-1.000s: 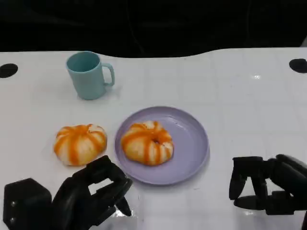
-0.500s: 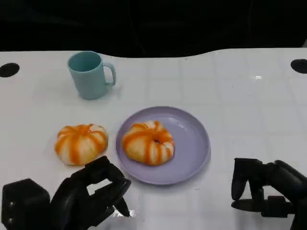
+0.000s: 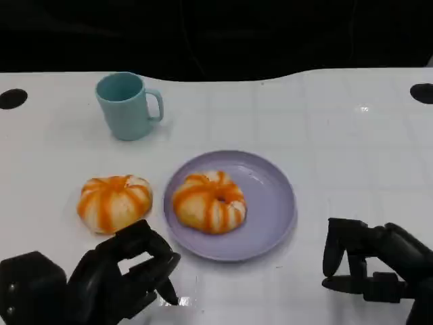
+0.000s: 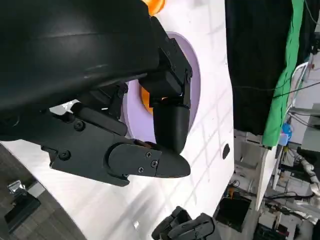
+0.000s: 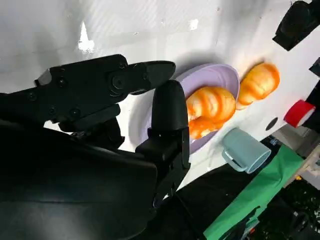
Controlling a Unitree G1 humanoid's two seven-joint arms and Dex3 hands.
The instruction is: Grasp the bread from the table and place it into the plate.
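One orange-striped bread (image 3: 114, 202) lies on the white table, left of the lilac plate (image 3: 276, 203). A second striped bread (image 3: 208, 200) sits inside the plate, on its left half. My left hand (image 3: 128, 272) hovers near the front edge, just below the loose bread and apart from it, fingers half-curled around nothing. At the front right my right hand (image 3: 365, 267) is also empty, fingers bent down over the thumb and almost closed. The right wrist view shows the plate (image 5: 222, 75), the bread in it (image 5: 210, 107) and the loose bread (image 5: 259, 82).
A teal mug (image 3: 125, 105) stands at the back left, handle to the right. Black round holes mark the table at the far left (image 3: 10, 99) and far right (image 3: 421, 92). Bare table lies right of the plate.
Both hands have barely moved. The breads, plate and mug lie as before.
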